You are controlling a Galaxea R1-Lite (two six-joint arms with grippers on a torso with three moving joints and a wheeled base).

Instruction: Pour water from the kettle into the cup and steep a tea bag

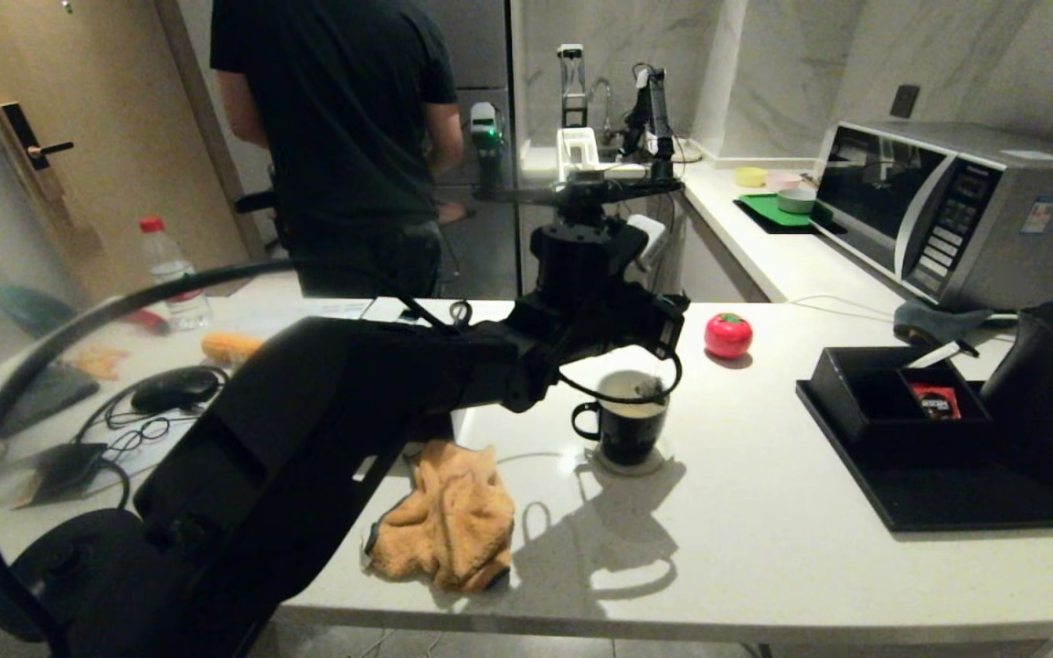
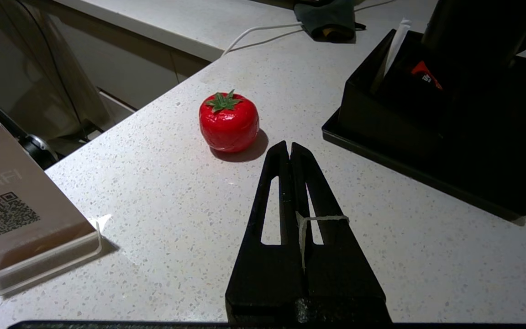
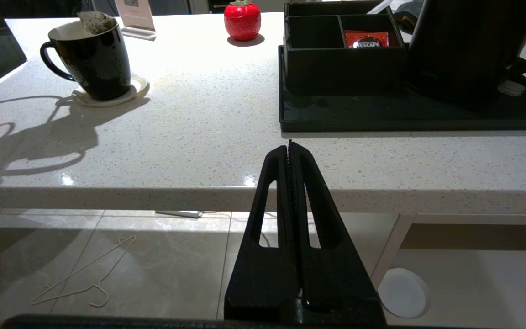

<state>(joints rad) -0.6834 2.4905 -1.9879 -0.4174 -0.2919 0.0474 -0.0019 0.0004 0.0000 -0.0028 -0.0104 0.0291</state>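
The black cup [image 1: 625,429] with its white inside stands on a round coaster at the counter's middle. The pale tea bag [image 1: 649,390] hangs at the cup's rim, partly inside; in the right wrist view the tea bag [image 3: 95,21] pokes above the cup [image 3: 94,59]. My left gripper [image 2: 289,145] hovers above the cup, shut on the tea bag's white string [image 2: 322,218], which crosses one finger. I cannot make out the water level. The black kettle [image 1: 1052,384] sits on the tray at the right. My right gripper [image 3: 289,145] is shut and empty, low at the counter's front edge.
A red tomato-shaped ornament [image 1: 728,334] sits behind the cup. An orange cloth [image 1: 444,521] lies front left of it. The black tray [image 1: 947,493] holds a box with a red sachet [image 1: 935,400]. A microwave [image 1: 965,210] stands at the back right and a person [image 1: 335,137] at the back.
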